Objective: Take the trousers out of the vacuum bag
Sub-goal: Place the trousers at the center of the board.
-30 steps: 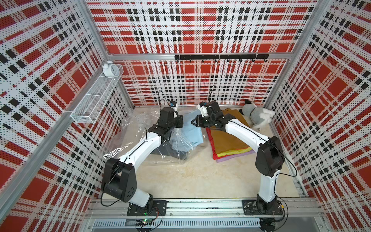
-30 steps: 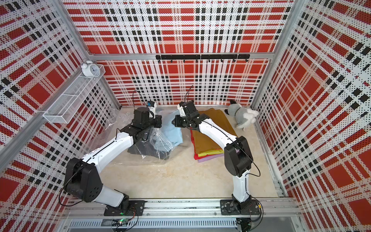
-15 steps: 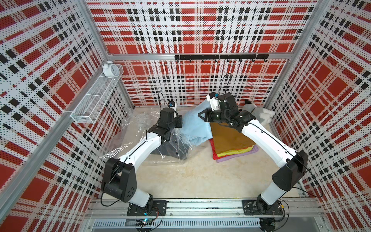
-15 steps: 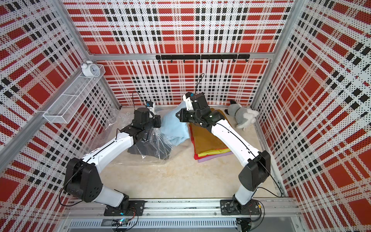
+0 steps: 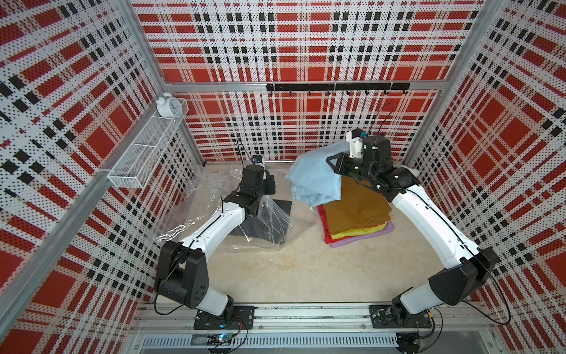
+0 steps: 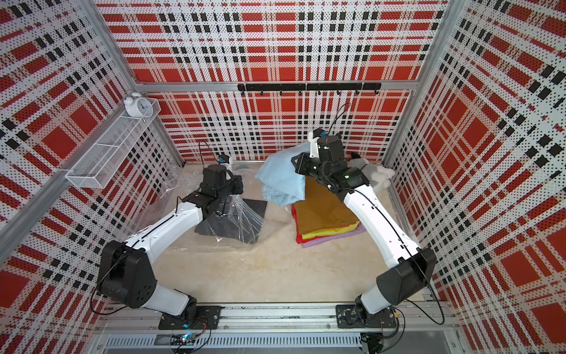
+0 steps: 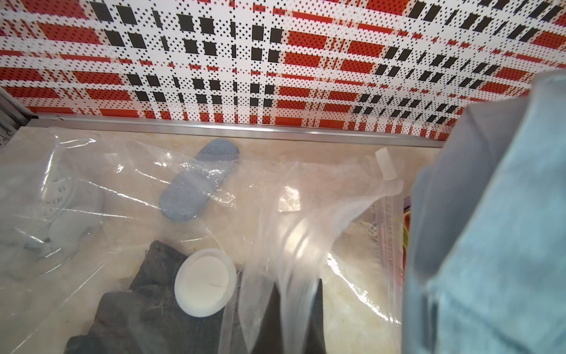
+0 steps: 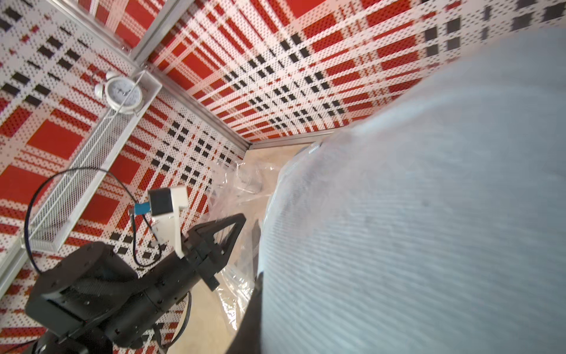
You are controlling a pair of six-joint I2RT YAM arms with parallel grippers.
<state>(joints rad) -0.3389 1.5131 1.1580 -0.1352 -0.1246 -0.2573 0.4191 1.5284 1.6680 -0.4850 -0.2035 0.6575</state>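
A: What might go wrong?

B: Left pincer [image 7: 296, 294] clenches the crinkly transparent vacuum bag [image 5: 196, 211], with dark grey denim trousers [image 5: 260, 228] inside. Right pincer [image 5: 332, 161] grasps light blue cloth trousers [image 5: 315, 180] above the folded stack [image 5: 355, 208]. The dangling cloth could drag the stack askew.

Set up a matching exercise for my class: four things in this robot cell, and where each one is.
Things:
1. light blue trousers
2. dark grey trousers
3. mustard brown trousers
4. alarm clock

Places:
A. on the wire shelf
B. inside the vacuum bag
C. held up by the right hand
D. on top of the folded pile

Pairs: 1-C, 2-B, 3-D, 4-A
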